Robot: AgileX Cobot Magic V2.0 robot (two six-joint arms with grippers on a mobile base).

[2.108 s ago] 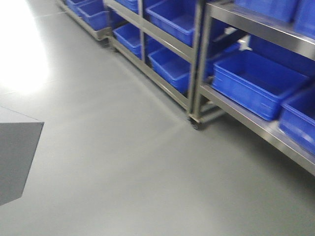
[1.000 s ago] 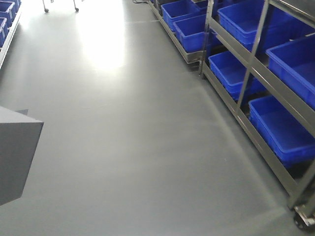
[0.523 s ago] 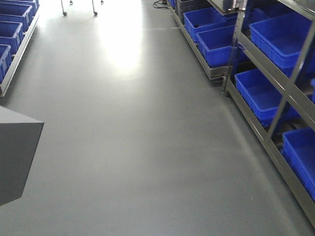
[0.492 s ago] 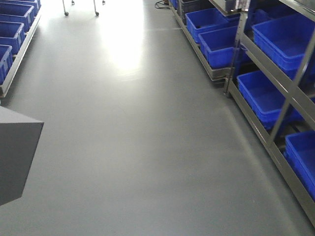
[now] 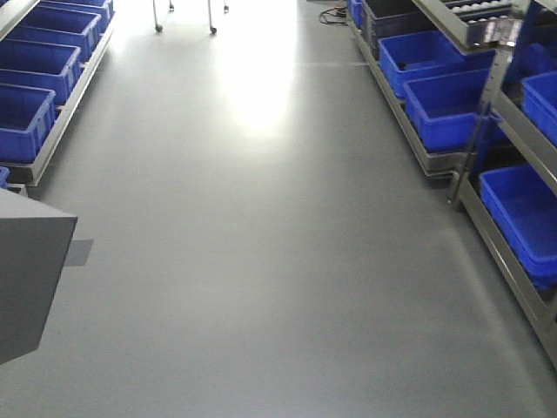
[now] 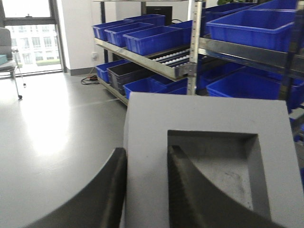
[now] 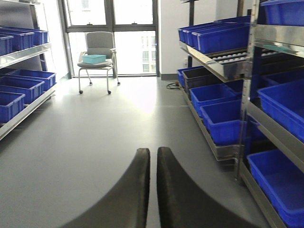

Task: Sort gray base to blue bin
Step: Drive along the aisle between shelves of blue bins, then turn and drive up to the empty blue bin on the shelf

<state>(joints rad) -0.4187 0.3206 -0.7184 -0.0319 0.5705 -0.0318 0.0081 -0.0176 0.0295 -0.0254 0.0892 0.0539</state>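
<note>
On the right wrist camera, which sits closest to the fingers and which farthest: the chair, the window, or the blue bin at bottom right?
1. The blue bin, bottom right, just beside the fingers.
2. The chair, far down the aisle, left of centre.
3. The window, behind the chair.

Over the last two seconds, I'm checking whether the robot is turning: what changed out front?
The view swung left: the right-hand shelves of blue bins slid from centre to the right edge, and a left row of bins appeared. The gray block at lower left kept its place.
</note>
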